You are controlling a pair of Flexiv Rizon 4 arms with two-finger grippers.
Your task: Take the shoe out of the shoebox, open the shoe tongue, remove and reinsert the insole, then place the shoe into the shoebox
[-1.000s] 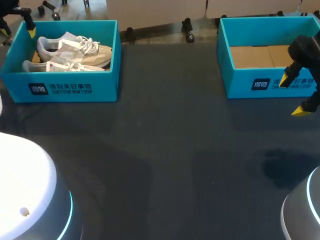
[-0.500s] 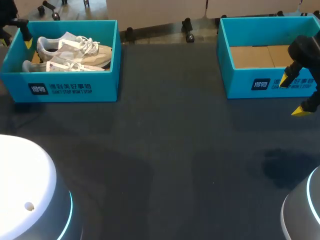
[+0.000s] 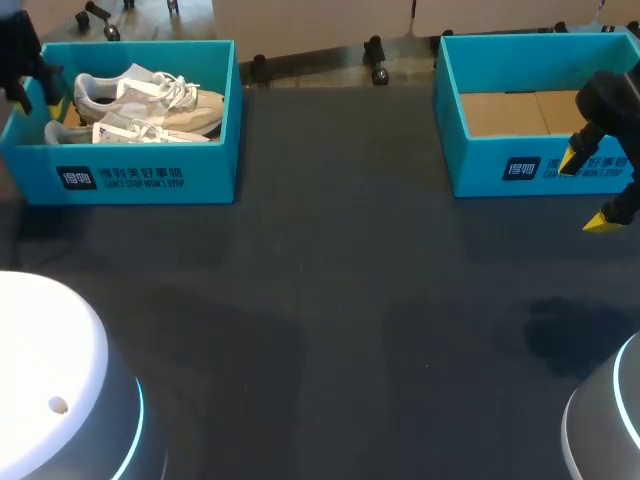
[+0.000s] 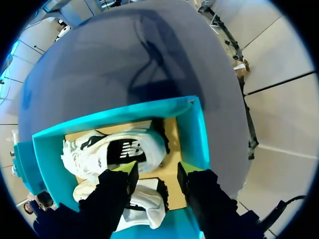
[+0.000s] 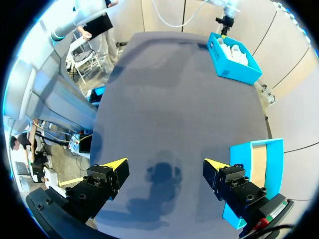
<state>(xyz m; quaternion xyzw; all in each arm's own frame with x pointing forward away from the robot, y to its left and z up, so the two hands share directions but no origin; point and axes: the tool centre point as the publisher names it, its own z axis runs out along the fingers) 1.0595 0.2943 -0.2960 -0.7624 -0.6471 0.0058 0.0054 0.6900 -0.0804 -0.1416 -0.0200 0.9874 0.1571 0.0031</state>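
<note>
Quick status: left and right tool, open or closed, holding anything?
Left tool: open, empty, above the shoes in the shoebox.
Right tool: open, empty.

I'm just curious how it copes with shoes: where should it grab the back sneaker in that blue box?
Probably at the heel collar, from straight above. The shoebox walls block every side, and the sneaker lies heel toward the end where the open left gripper hangs; the heel looks narrow enough to pinch.
</note>
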